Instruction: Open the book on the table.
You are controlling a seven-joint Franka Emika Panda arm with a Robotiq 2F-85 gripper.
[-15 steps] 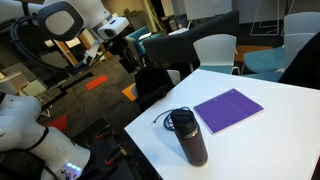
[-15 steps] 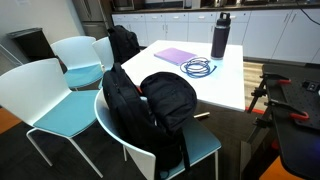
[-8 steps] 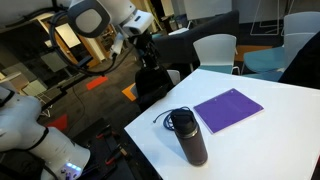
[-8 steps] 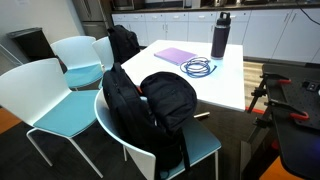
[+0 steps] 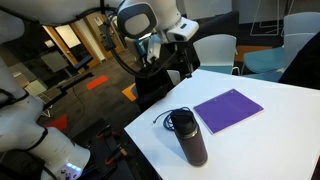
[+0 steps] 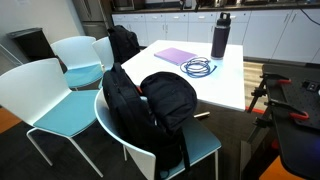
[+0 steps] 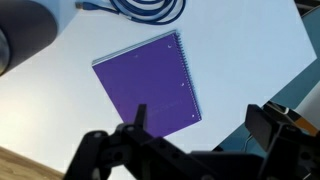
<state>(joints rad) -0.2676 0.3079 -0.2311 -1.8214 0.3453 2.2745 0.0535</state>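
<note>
The purple book (image 5: 228, 108) lies closed and flat on the white table (image 5: 270, 140). It also shows in an exterior view (image 6: 177, 56) and in the wrist view (image 7: 150, 85), with its spiral binding along one edge. My gripper (image 5: 186, 62) hangs in the air above the table's far edge, well apart from the book. In the wrist view the gripper (image 7: 205, 125) is open and empty, with its fingers (image 7: 270, 125) wide apart above the book's lower corner and bare table. The arm is out of view in one exterior view.
A dark cylindrical bottle (image 5: 190, 135) stands near the table's corner, with a coiled blue cable (image 6: 198, 68) beside it. White chairs (image 6: 60, 95) surround the table. One chair holds a black backpack (image 6: 160, 100), and another backpack (image 6: 123, 42) sits on a farther chair.
My arm has swung to the right, from beside the table to above its far edge. The book, bottle and cable have not moved.
</note>
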